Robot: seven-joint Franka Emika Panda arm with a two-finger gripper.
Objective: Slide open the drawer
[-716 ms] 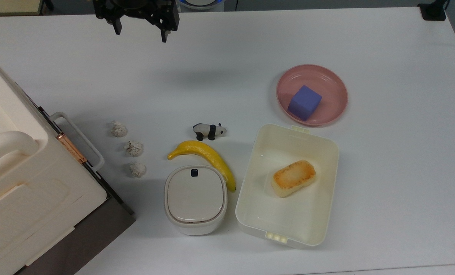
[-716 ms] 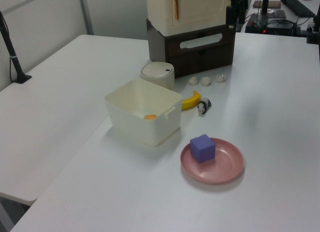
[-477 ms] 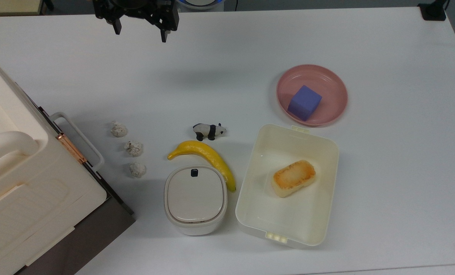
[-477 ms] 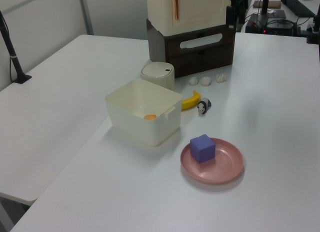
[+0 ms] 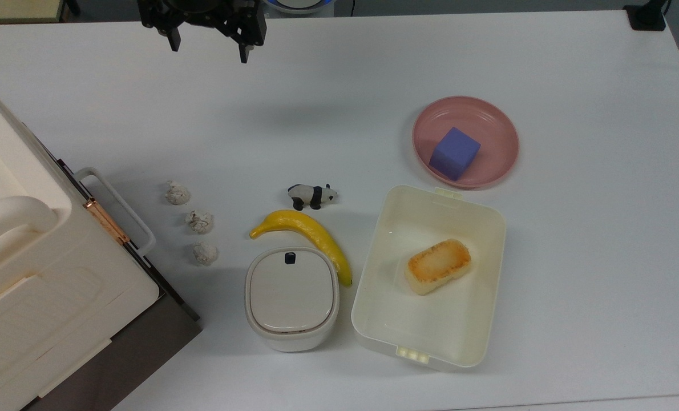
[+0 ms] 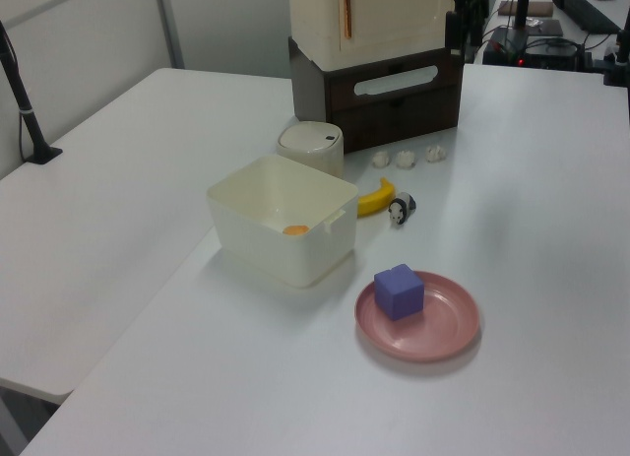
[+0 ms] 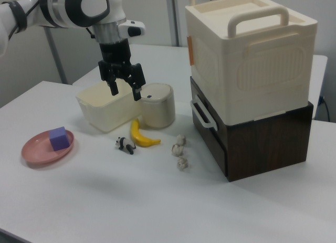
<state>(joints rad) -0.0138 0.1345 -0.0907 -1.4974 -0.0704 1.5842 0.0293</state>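
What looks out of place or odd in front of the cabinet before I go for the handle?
Nothing is spilled or damaged. Three crumpled whitish paper balls lie in a row on the white table, beside the dark-brown wooden drawer and its whitish loop handle. The open gripper hangs apart from them.

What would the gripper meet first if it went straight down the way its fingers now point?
Most likely bare table. The gripper hangs open, fingers down, and its shadow falls on empty tabletop, though depth is hard to judge.
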